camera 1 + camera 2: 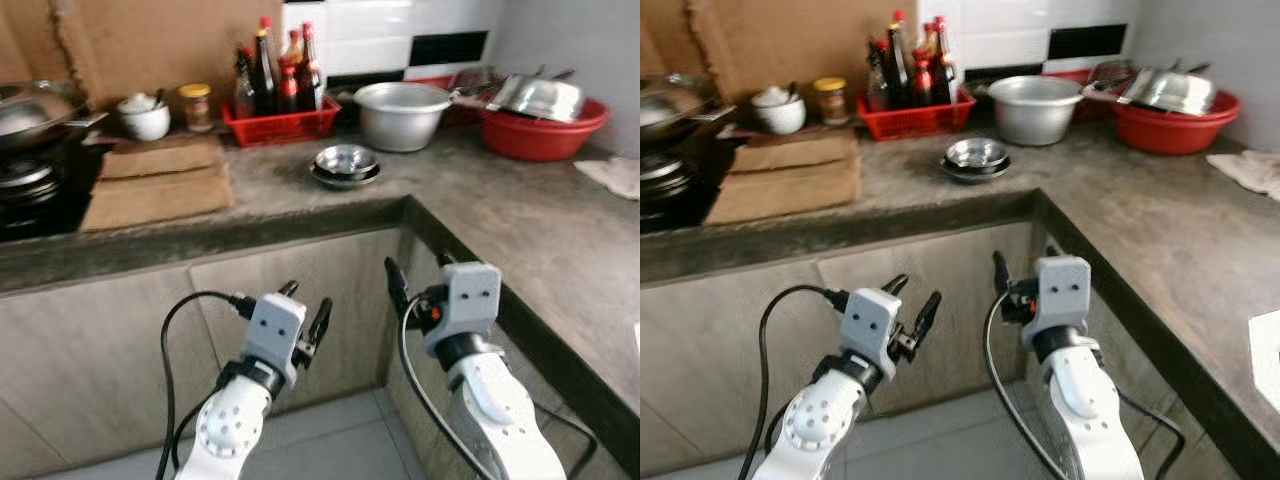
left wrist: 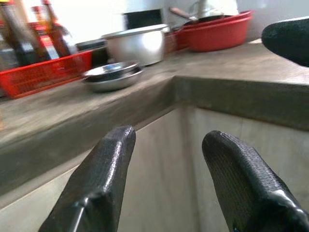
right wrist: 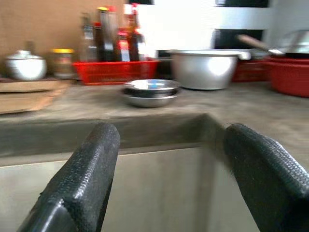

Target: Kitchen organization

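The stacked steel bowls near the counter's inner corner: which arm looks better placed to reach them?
Probably the right. The right tool is held open just above counter height, short of the stacked steel bowls. The left tool, also open, sits lower and further left.

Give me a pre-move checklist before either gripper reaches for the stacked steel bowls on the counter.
1. Left gripper open, holding nothing: ok.
2. Right gripper open, holding nothing: ok.
3. Stacked shallow steel bowls sit flat on the grey concrete counter, apart from the large aluminium pot and red plastic crate of sauce bottles: ok.
4. Grippers raised to counter height: ok, both are just above it, in front of the counter.
5. Bowls dry and clean: cannot tell.
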`<state>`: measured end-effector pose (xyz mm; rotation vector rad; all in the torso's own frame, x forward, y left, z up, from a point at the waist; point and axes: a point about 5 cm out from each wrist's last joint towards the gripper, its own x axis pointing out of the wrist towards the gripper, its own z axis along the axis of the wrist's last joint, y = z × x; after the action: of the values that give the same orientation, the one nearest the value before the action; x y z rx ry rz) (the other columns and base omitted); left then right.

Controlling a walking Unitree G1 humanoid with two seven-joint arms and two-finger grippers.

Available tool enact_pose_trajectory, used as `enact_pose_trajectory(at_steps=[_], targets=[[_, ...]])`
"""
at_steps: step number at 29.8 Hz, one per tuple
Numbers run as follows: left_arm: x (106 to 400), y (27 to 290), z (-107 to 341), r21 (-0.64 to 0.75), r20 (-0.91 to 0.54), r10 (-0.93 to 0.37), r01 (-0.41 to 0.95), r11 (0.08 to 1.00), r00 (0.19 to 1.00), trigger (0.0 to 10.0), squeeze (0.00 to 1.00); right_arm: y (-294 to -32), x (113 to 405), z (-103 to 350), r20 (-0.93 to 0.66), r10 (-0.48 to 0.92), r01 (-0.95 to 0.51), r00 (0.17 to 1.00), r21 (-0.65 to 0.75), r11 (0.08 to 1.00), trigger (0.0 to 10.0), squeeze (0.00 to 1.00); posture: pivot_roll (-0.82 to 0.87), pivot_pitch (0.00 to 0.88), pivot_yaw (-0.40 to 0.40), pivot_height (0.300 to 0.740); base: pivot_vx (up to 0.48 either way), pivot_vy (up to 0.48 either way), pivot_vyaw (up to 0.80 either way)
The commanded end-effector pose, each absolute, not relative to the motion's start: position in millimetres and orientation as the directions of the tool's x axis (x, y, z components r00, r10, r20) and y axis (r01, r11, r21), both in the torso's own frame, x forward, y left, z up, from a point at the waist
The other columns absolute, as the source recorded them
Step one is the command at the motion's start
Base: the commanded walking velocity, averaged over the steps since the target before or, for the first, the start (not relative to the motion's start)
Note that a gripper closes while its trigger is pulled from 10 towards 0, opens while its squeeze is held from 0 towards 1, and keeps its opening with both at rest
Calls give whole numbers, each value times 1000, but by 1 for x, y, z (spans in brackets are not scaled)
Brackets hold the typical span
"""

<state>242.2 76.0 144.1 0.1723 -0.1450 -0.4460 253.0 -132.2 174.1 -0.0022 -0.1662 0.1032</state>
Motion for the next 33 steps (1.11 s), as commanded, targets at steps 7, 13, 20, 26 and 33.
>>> enact_pose_trajectory(at_steps=[7, 13, 20, 26, 33], targets=[[242, 70, 148, 186, 117, -457, 432, 882, 882, 10000, 0, -138, 255, 177, 174, 81, -80, 981, -12, 997, 10000, 0, 20, 0, -18, 740, 354, 0, 0], [242, 70, 148, 188, 116, -457, 432, 882, 882, 10000, 0, -136, 256, 178, 177, 85, -86, 981, -5, 996, 10000, 0, 21, 0, -17, 740, 351, 0, 0], [242, 70, 148, 188, 117, -456, 431, 882, 882, 10000, 0, -134, 257, 180, 189, 109, -104, 976, -34, 994, 10000, 0, 21, 0, -16, 740, 351, 0, 229], [242, 70, 148, 189, 116, -455, 430, 883, 883, 10000, 0, -134, 258, 179, 184, 107, -105, 977, -18, 994, 10000, 0, 24, 0, -16, 740, 347, 0, 517], [242, 71, 148, 184, 115, -449, 425, 886, 886, 10000, 0, -138, 261, 182, 190, 99, -97, 977, -20, 995, 10000, 0, 23, 0, -18, 740, 335, 0, 0]])
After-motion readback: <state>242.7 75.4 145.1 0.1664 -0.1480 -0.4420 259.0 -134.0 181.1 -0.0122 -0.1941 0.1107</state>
